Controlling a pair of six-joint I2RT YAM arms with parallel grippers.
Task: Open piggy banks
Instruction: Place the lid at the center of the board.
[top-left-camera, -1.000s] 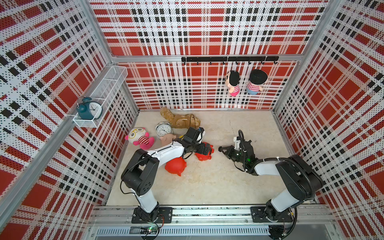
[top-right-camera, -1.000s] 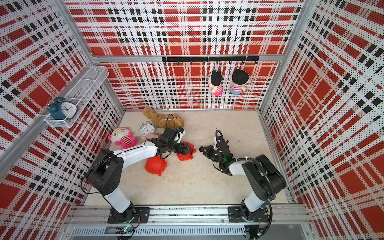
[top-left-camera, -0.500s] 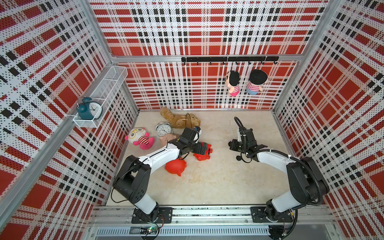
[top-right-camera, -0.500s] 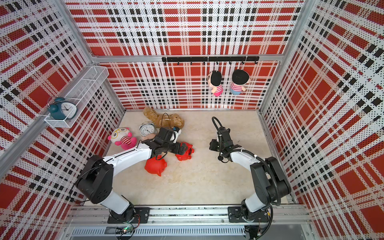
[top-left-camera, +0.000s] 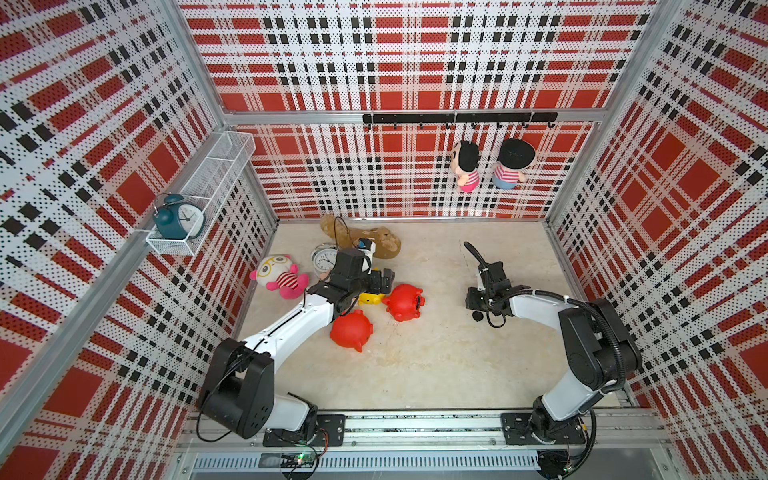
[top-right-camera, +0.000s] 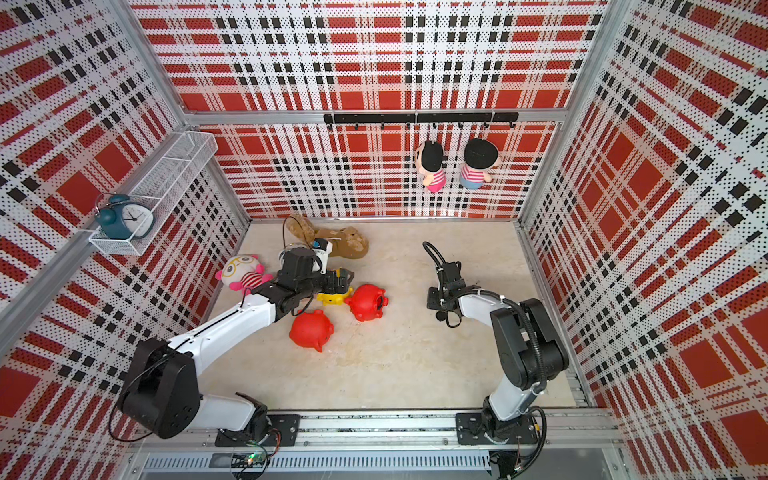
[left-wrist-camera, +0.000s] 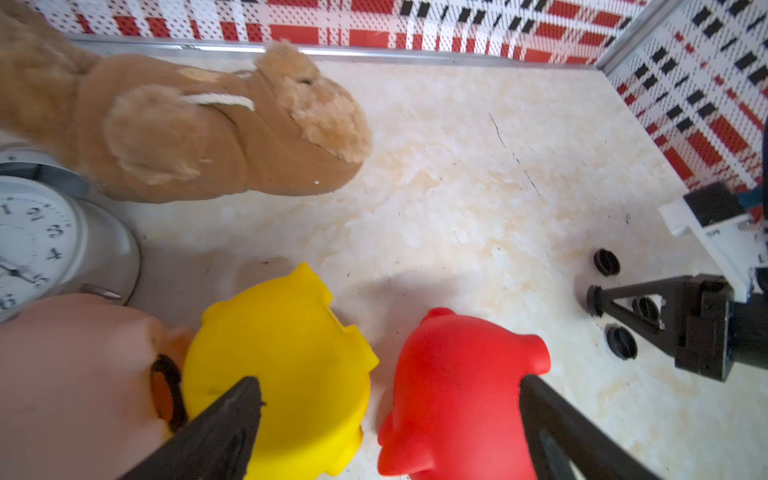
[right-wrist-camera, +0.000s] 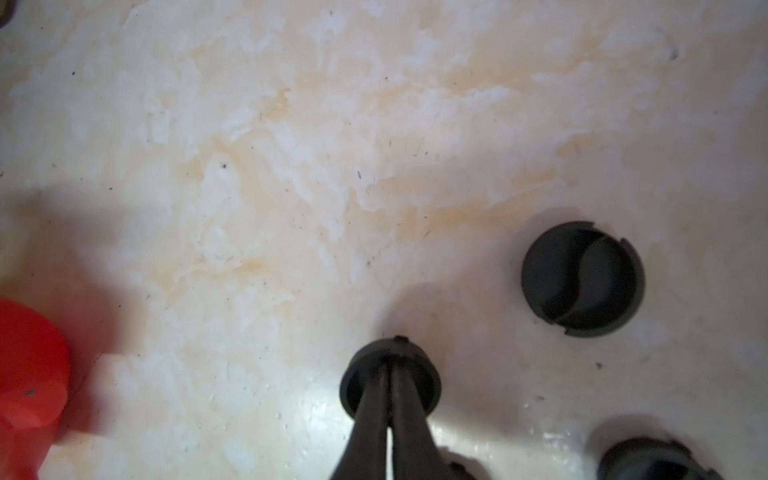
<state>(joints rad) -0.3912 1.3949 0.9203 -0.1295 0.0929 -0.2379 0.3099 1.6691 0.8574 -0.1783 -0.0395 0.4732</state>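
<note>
Left gripper (left-wrist-camera: 389, 381): spread wide, poised over two piggy banks.
Yellow piggy bank (left-wrist-camera: 282, 345): beneath one left finger, against the pale pink piggy bank (left-wrist-camera: 70, 365) beyond it.
Red piggy bank (left-wrist-camera: 457, 382): by the other left finger, just beside the yellow one.
Second red piggy bank (top-left-camera: 351, 330): on the near side of the left gripper, beside the left arm (top-left-camera: 291, 322).
Right gripper (right-wrist-camera: 390, 370): narrow, tips pinching the ridge of a black belly plug (right-wrist-camera: 361, 384).
Loose plugs (right-wrist-camera: 582, 278): flat on the marbled floor (right-wrist-camera: 291, 145), just beside the right fingertips.
</note>
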